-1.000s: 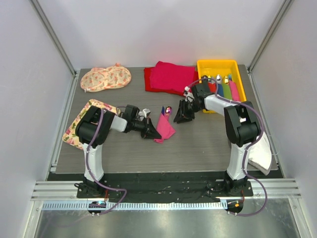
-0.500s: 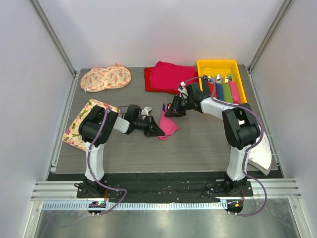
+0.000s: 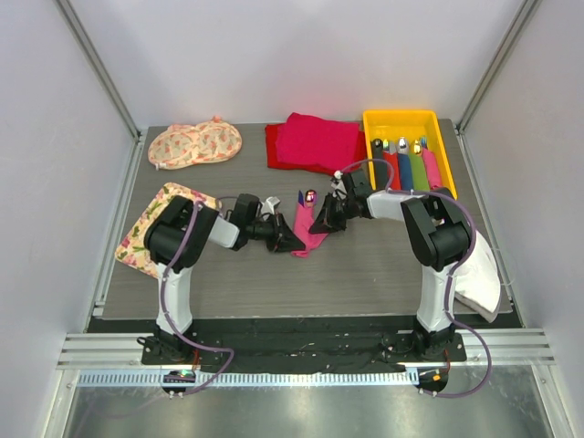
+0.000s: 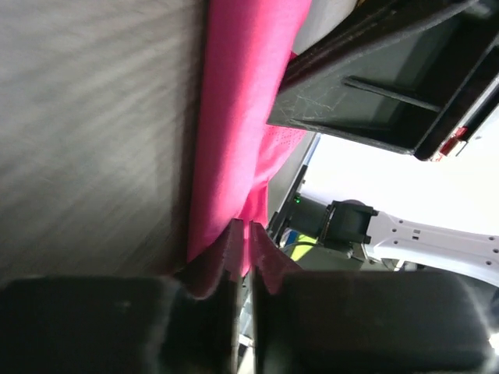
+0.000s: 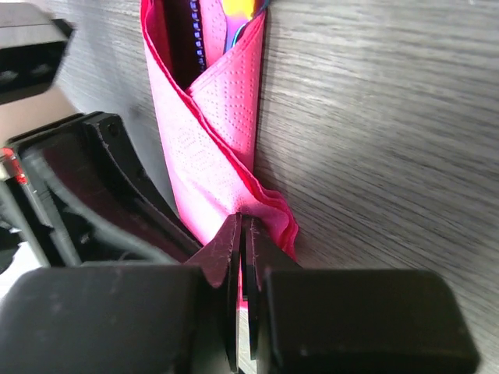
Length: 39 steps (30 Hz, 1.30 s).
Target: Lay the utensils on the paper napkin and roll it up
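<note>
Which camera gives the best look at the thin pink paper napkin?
Right wrist: the pink paper napkin is clear, left of centre, folded around a dark serrated blade and a shiny utensil. Left wrist shows a blurred pink strip; top external, a small pink shape.

Left arm [image 3: 172,274] and right arm [image 3: 436,274] look identical: white shells, chunky black joints, a thin purple cable [image 3: 494,351] looping down each, and matte black fingers [image 5: 218,257].

The paper napkin [image 5: 222,117] is thin matt paper, embossed with fine dots; the worktop [image 5: 390,117] shows a matt grey wood grain; the right end effector [image 5: 243,234] is dull black plastic, faintly scuffed; the utensil head [image 3: 310,195] gleams like polished metal; the yellow tray [image 3: 401,114] looks like smooth plastic.
</note>
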Motion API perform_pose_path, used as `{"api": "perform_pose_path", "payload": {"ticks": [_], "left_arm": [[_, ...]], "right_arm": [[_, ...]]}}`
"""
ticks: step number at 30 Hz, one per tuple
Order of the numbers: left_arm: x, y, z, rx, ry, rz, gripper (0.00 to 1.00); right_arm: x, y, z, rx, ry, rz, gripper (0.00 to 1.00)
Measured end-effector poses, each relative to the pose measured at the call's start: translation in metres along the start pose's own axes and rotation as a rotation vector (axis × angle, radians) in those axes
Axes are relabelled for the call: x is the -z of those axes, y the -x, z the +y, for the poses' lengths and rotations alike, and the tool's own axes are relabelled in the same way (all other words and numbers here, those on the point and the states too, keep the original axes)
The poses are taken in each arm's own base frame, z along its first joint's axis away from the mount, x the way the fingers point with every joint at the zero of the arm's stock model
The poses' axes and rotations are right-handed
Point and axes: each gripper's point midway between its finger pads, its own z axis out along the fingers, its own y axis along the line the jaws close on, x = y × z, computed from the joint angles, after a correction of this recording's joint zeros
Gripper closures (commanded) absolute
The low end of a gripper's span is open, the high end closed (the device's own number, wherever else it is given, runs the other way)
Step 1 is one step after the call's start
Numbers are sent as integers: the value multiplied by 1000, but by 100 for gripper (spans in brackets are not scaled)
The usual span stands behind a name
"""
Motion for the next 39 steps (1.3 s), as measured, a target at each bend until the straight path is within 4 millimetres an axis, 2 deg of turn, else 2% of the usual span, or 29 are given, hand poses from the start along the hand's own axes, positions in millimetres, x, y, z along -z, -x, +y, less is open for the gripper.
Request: {"api": "perform_pose_path", "payload": {"ticks": [3, 9, 12, 13, 17, 22, 30, 34, 39], "left_arm": [[2, -3, -8, -45, 9, -18, 66], [24, -16, -33, -240, 47, -18, 59], [40, -24, -54, -396, 35, -23, 62], [44, -25, -60, -441, 32, -21, 67], [44, -29, -70, -531, 32, 4, 77], [26, -26, -56, -498, 53, 45, 85], [-1, -27, 8, -302, 146, 116, 93], [-1, -28, 11, -222, 110, 149, 98], [1, -29, 13, -189, 46, 163, 96]], "right_arm": [[0, 0, 0, 29, -3, 6, 95], [-3, -1, 4, 114, -17, 13, 95], [-6, -1, 6, 155, -17, 13, 95], [-6, -1, 7, 168, -17, 12, 96], [-8, -1, 8, 199, -18, 11, 96], [-8, -1, 8, 215, -16, 12, 96], [-9, -2, 9, 233, -15, 10, 96], [-9, -2, 10, 237, -15, 8, 96], [-9, -2, 11, 239, -19, 6, 96]]}}
